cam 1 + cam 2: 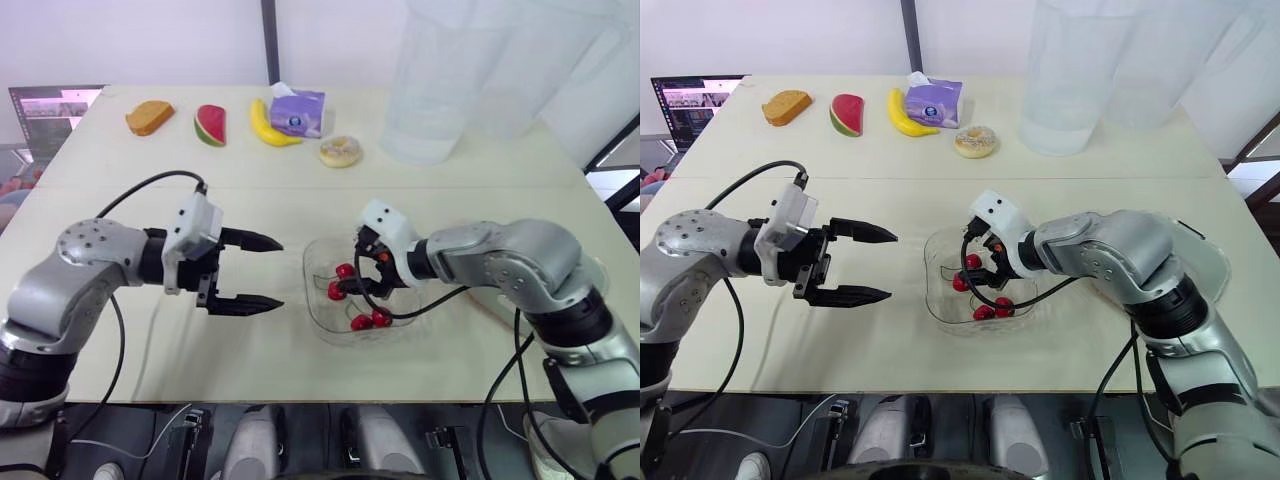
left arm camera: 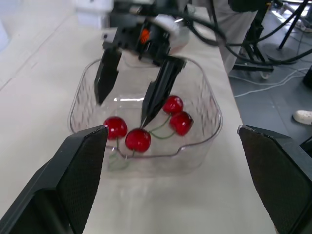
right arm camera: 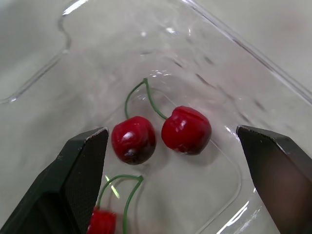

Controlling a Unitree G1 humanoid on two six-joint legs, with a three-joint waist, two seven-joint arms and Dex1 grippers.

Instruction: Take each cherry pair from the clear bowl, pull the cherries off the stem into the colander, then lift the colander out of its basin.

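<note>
Right gripper [image 2: 122, 109], jaws spread, reaches into the clear plastic bowl [image 2: 204, 141], bracketing a red green-stemmed cherry pair [image 3: 186, 129]. Left gripper [image 1: 280, 273], jaws wide, waits to its left, likely for the stem pull.

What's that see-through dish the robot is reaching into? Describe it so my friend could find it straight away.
On the cream table, look near the front edge, just right of the open left gripper. There sits a low clear plastic bowl, the open right gripper dipping into it. Unlike the tall clear containers at the far side, it holds red cherries on green stems.
</note>
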